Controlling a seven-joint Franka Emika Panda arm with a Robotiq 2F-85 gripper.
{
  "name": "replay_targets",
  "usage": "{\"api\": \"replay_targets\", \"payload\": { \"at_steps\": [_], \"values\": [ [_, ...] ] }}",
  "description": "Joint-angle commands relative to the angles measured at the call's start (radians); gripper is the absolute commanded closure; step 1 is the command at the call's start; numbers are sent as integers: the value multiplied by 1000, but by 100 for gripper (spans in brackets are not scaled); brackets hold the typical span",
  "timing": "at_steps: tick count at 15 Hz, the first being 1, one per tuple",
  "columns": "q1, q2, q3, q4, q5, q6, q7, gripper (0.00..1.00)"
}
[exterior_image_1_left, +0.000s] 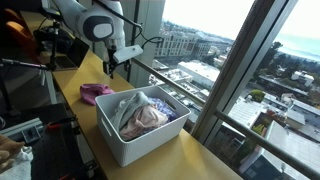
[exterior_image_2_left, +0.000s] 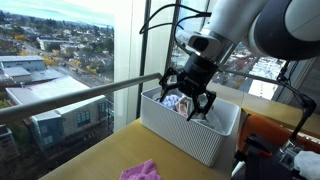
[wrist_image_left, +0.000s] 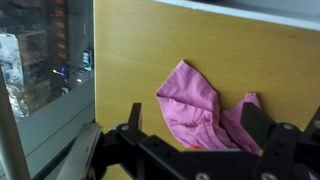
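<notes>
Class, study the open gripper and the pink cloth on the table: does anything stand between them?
Nothing visible does. In the wrist view the open gripper hangs above the pink cloth, which lies on bare table; the white bin stands to one side.

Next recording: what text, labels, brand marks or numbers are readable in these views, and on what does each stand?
No text can be read in any view.
The white bin, pink cloth, wooden table and tool show no lettering.
The buildings outside the window are too small and blurred to show any signs.
</notes>
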Motion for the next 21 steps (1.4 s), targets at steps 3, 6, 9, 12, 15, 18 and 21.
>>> {"api": "replay_targets", "payload": {
  "at_steps": [3,6,9,12,15,18,21],
  "values": [
    [16,291,140,191,27,-22,-10,0],
    [9,399,171,282,9,-56,-9,0],
    [10,489,180,362,-1,-90,-8,0],
    [14,562,182,432,-3,-132,-9,0],
    [12,608,184,484,-2,-165,-10,25],
    [12,637,183,514,-2,-178,-9,45],
    [13,650,183,533,0,-190,-7,67]
  ]
}}
